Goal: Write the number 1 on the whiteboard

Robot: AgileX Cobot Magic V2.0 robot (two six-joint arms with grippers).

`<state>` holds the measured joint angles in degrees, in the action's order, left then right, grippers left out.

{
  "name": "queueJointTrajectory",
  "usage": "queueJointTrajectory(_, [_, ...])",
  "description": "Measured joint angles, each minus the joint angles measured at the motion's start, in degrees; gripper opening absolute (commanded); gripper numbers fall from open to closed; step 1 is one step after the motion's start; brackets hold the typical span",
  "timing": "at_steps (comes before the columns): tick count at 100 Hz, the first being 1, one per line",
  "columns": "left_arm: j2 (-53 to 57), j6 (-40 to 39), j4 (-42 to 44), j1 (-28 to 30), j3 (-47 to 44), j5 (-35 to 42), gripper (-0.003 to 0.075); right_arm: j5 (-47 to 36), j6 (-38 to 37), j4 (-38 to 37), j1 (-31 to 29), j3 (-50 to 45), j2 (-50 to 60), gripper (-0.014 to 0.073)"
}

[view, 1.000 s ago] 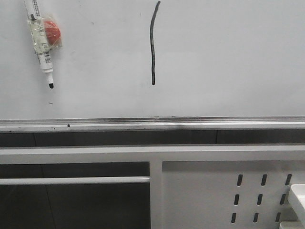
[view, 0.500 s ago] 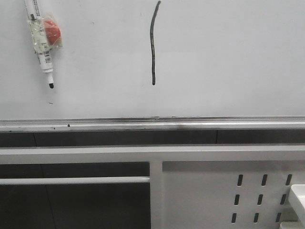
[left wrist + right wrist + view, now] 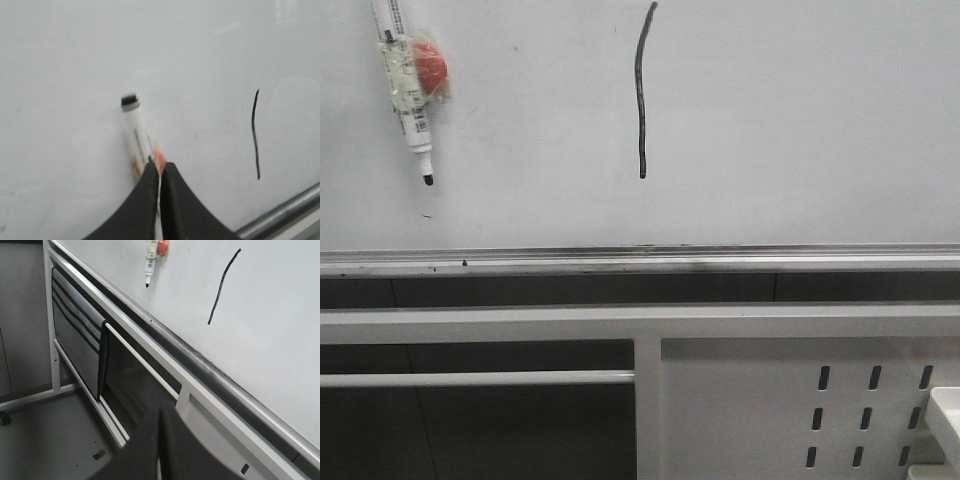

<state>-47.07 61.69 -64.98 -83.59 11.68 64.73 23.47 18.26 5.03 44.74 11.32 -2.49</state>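
Note:
The whiteboard (image 3: pixel 800 120) fills the upper front view, with its silver tray rail (image 3: pixel 720 262) along the lower edge. The number 1 (image 3: pixel 640 95) is a thin, slightly bowed black stroke near the top centre; it also shows in the left wrist view (image 3: pixel 254 135) and the right wrist view (image 3: pixel 223 286). A white marker (image 3: pixel 408 100) with a taped red piece hangs tip down at the upper left, its tip close to the board. My left gripper (image 3: pixel 159 169) is shut on the marker (image 3: pixel 137 132); it is out of the front view. My right gripper (image 3: pixel 159 412) is shut and empty, low beside the frame.
Below the rail stands a white metal frame with a perforated panel (image 3: pixel 770 400) and a horizontal bar (image 3: pixel 470 379). A tiny dark dash (image 3: pixel 426 216) lies on the board under the marker tip. Grey floor (image 3: pixel 40 440) shows under the right gripper.

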Motion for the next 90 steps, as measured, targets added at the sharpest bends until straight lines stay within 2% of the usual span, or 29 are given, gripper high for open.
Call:
queueJointTrajectory(10, [3.96, -1.50, 8.11, 3.72, 0.00, -4.17, -0.0020, 0.00, 0.00, 0.00, 0.00, 0.00, 0.00, -0.0069])
queueJointTrajectory(19, [9.88, -5.65, 15.56, 10.43, 0.00, -13.66, -0.0020, 0.00, 0.00, 0.00, 0.00, 0.00, 0.00, -0.0069])
queueJointTrajectory(33, [19.71, -19.21, 26.06, 26.70, 0.00, -33.70, -0.0020, 0.00, 0.00, 0.00, 0.00, 0.00, 0.00, -0.0069])
queueJointTrajectory(43, [26.32, -29.39, 28.16, 40.65, 0.00, -46.42, -0.0020, 0.00, 0.00, 0.00, 0.00, 0.00, 0.00, -0.0069])
queueJointTrajectory(58, [34.44, -34.22, 28.20, 57.70, 0.00, -61.11, -0.0020, 0.00, 0.00, 0.00, 0.00, 0.00, 0.00, -0.0069])
queueJointTrajectory(72, [37.16, -34.58, 30.13, 69.37, -0.30, -69.69, -0.0020, 0.00, 0.00, 0.00, 0.00, 0.00, 0.00, -0.0069])
queueJointTrajectory(90, [41.17, -34.62, 33.98, 79.56, -4.63, -72.90, -0.0020, 0.00, 0.00, 0.00, 0.00, 0.00, 0.00, -0.0069])
